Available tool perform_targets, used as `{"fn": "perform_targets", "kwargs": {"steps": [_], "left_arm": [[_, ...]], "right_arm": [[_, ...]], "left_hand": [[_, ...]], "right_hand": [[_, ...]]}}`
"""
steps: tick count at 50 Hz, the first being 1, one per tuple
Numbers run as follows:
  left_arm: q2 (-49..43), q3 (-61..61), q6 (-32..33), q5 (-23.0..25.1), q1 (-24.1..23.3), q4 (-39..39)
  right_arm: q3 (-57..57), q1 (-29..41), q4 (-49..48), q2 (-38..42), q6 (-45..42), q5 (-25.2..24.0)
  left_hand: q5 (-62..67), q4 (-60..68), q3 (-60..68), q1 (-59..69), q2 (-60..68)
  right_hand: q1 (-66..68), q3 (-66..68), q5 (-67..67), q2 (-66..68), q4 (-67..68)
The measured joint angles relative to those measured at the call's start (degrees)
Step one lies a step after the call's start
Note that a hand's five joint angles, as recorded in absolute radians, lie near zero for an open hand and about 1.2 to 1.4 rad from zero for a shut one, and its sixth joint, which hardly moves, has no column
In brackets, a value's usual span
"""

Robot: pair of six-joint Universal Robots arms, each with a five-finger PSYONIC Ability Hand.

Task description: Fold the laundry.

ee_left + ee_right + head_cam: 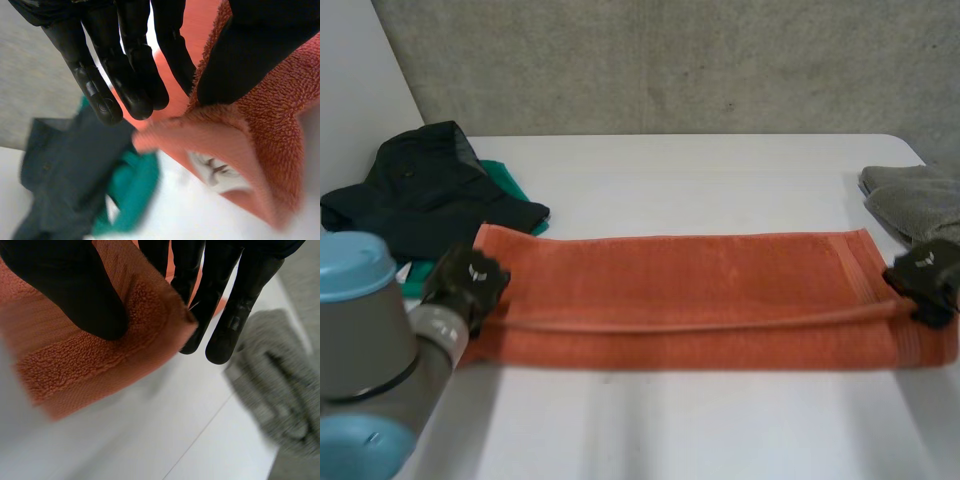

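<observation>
An orange towel (690, 290) lies across the white table, its near long edge lifted and folded over toward the far edge. My left hand (468, 283) is at the towel's left end. In the left wrist view the thumb (240, 65) pinches the orange towel (270, 130) against straight fingers (125, 75), beside a white label (217, 172). My right hand (926, 275) is at the right end. There the thumb (75, 295) presses the towel's corner (115, 350) against the fingers (235, 305).
A dark garment (420, 185) lies over a green cloth (505, 180) at the table's back left, close to my left hand. A grey towel (920, 200) lies at the right edge, just behind my right hand. A grey wall stands behind the table.
</observation>
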Motion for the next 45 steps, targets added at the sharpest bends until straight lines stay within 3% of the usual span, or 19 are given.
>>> {"fn": "perform_targets", "kwargs": {"steps": [5,16,17,20,21,22,24,26,33,40,45], "left_arm": [[-9.12,8.57,-0.55,-0.87,-0.57,8.77],[-24.61,25.66,0.68,-5.47,-2.23,15.1],[-26.19,27.51,0.97,-5.74,-2.3,15.34],[-27.7,29.26,1.26,-5.9,-2.37,15.57],[-28.66,30.39,1.48,-5.96,-2.43,15.73],[-30.55,32.78,1.92,-6.2,-2.52,16.45],[-31.04,33.5,2.07,-6.41,-2.66,17.08],[-30.68,33.24,2.0,-6.65,-3.15,17.81],[-25.44,27.13,1.36,-6.85,-4.9,18.75],[-18.17,17.29,1.19,-6.34,-5.07,18.67],[-14.91,11.76,1.07,-4.72,-4.88,18.64]], "right_arm": [[-7.96,4.9,-8.35,7.13,4.58,3.99],[-23.37,9.49,-17.54,21.42,5.26,8.25],[-25.0,9.69,-18.49,23.05,5.24,8.41],[-25.64,9.78,-18.91,23.7,5.24,8.45],[-27.63,10.12,-20.4,25.81,5.28,8.61],[-29.77,10.53,-22.65,27.96,5.48,8.83],[-30.92,10.85,-25.16,28.97,6.29,9.01],[-31.02,10.96,-27.64,28.44,8.39,9.25],[-25.0,10.45,-30.41,19.62,18.95,9.44],[-12.98,7.36,-22.91,8.63,24.11,7.65],[-7.09,5.17,-16.68,5.89,24.08,3.9]], "left_hand": [[1.02,0.0,0.0,0.0,0.0],[1.02,0.0,0.0,0.0,0.0],[1.03,0.0,0.0,0.0,-0.01],[-1.26,-3.42,-3.26,-0.96,-3.33],[-3.56,-6.53,-6.23,-1.73,-6.75],[-23.33,-27.01,-27.36,-23.74,-27.89],[-41.56,-45.77,-44.51,-44.22,-46.21],[-50.54,-55.19,-54.2,-51.51,-54.64],[-52.39,-57.21,-56.47,-51.67,-57.01],[-52.39,-57.21,-56.47,-51.67,-57.01],[-52.39,-57.21,-56.47,-51.67,-57.01]], "right_hand": [[0.0,0.0,0.0,0.0,0.0],[0.0,0.0,0.0,0.0,0.0],[-8.09,-9.22,-8.6,-9.22,-9.38],[-8.09,-9.22,-8.6,-9.22,-9.38],[-21.85,-23.53,-22.12,-23.86,-23.7],[-43.38,-50.22,-48.8,-50.89,-50.41],[-45.21,-54.4,-52.55,-54.03,-54.14],[-45.31,-55.74,-53.34,-54.85,-54.64],[-45.31,-55.74,-53.34,-54.85,-54.64],[-45.28,-55.74,-53.34,-54.85,-54.64],[-45.31,-55.74,-53.34,-54.85,-54.64]]}}
